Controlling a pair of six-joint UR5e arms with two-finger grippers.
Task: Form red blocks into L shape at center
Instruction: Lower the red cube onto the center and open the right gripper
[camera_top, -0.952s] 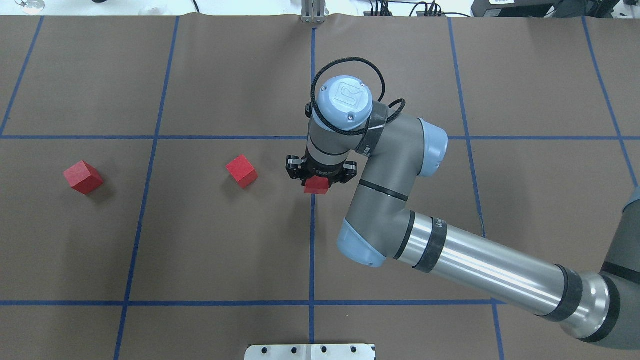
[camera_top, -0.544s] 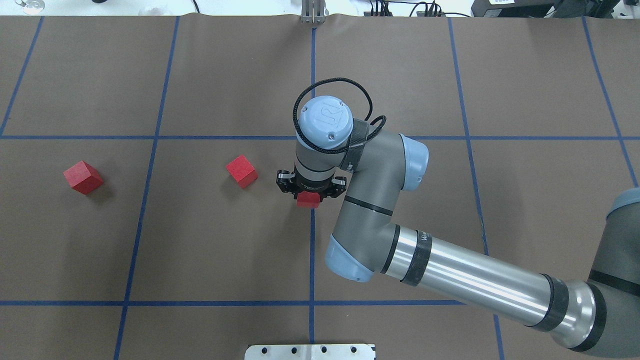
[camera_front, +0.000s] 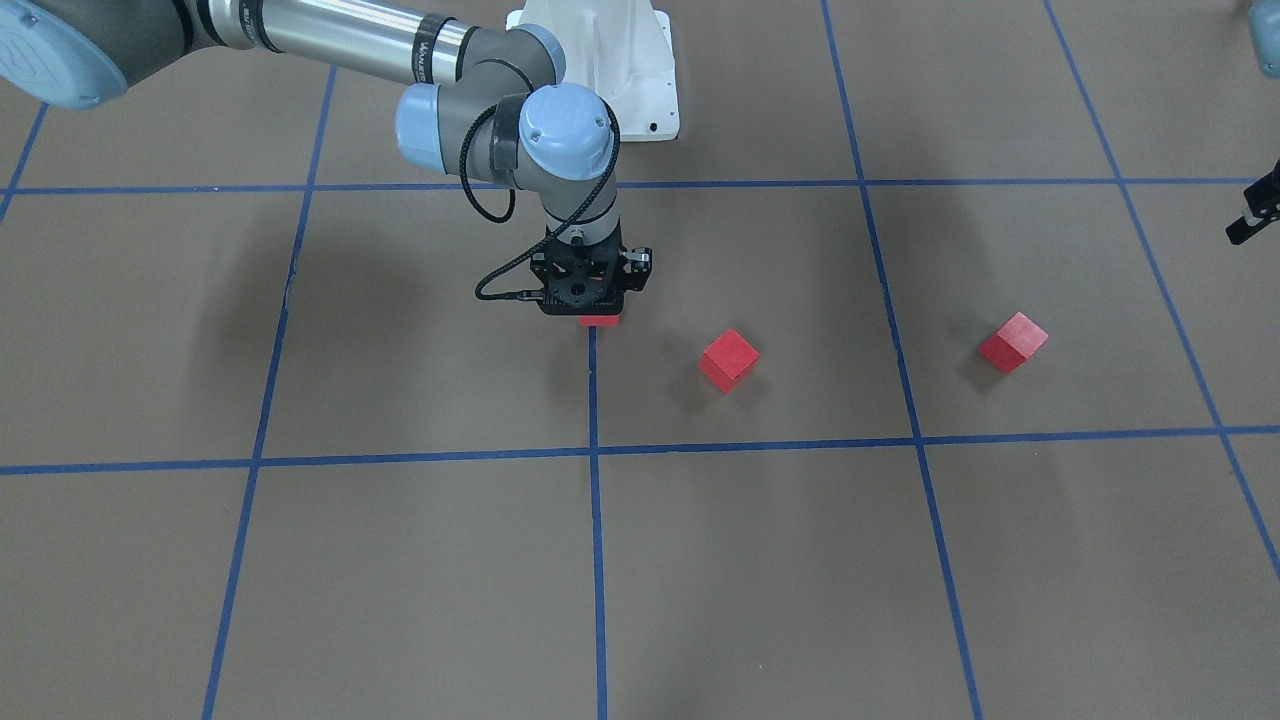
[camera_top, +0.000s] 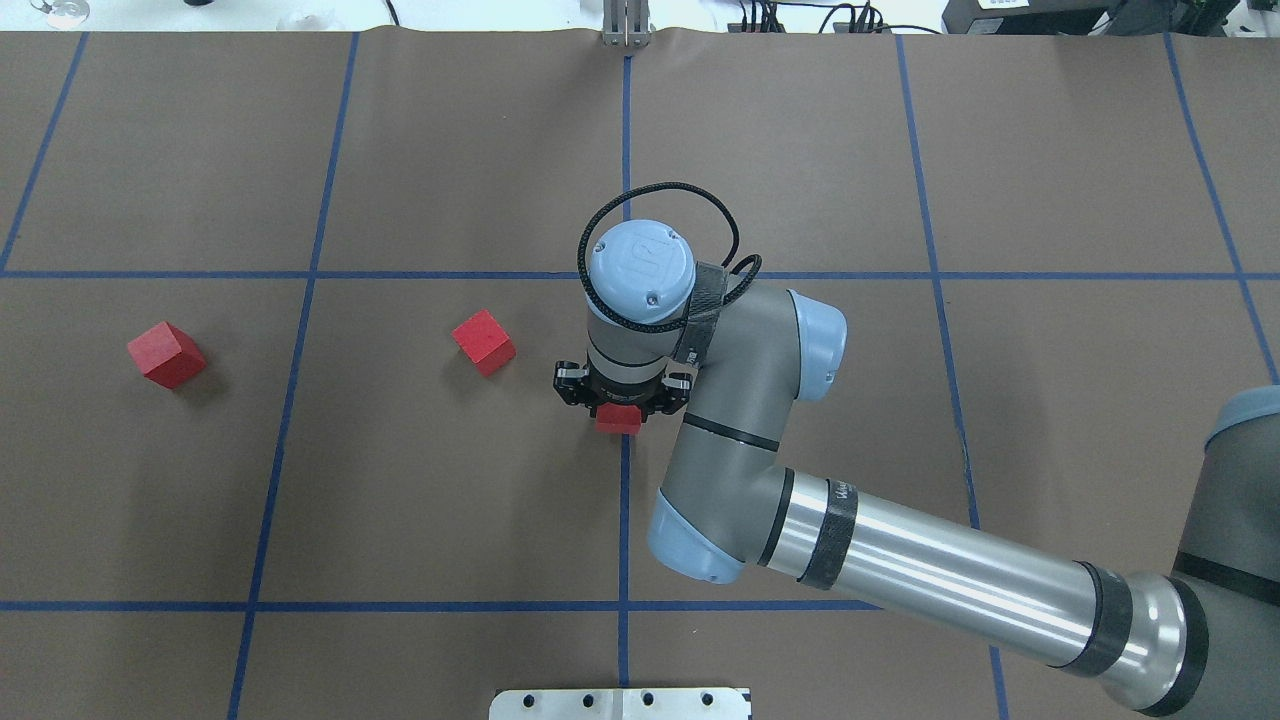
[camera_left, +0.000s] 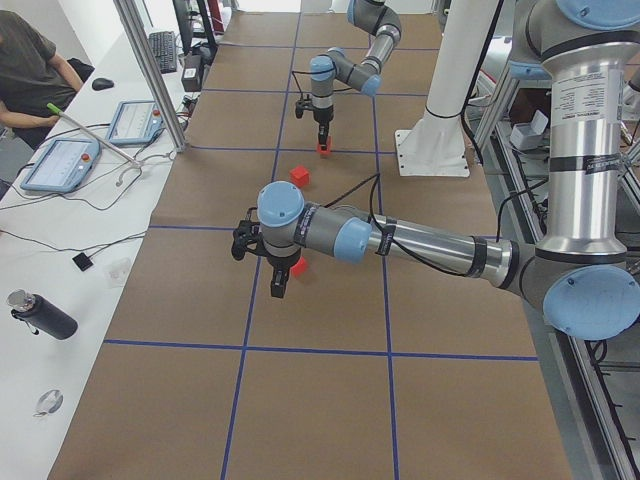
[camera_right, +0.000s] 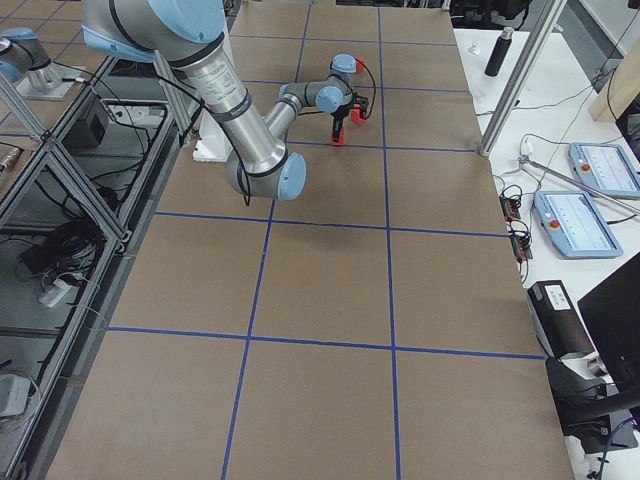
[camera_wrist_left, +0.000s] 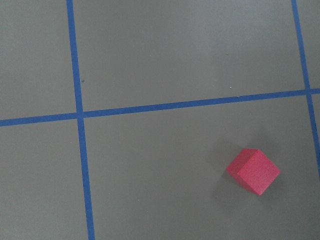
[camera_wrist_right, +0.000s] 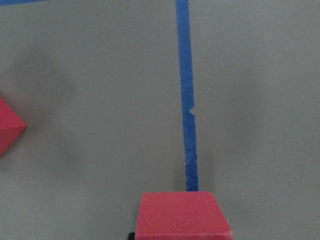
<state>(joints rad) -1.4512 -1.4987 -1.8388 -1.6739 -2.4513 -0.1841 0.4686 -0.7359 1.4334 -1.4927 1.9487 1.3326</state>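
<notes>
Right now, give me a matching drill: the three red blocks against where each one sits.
Things:
1 gripped block
2 middle block
3 outer block

Places:
A loose on the table, in the square just left of the centre tape line
B in the right gripper, over the centre tape line
C loose on the table, one square further left

Pairs: 1-B, 2-A, 3-C

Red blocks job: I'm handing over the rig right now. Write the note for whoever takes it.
Right gripper: shut on one red block, low over the centre tape line.
Left gripper: open or shut unclear, near the outermost block.
Third block lies loose on the robot's left of centre.
Done: nothing placed yet.
Left: set down the held block, bring both others in, form the L.
</notes>
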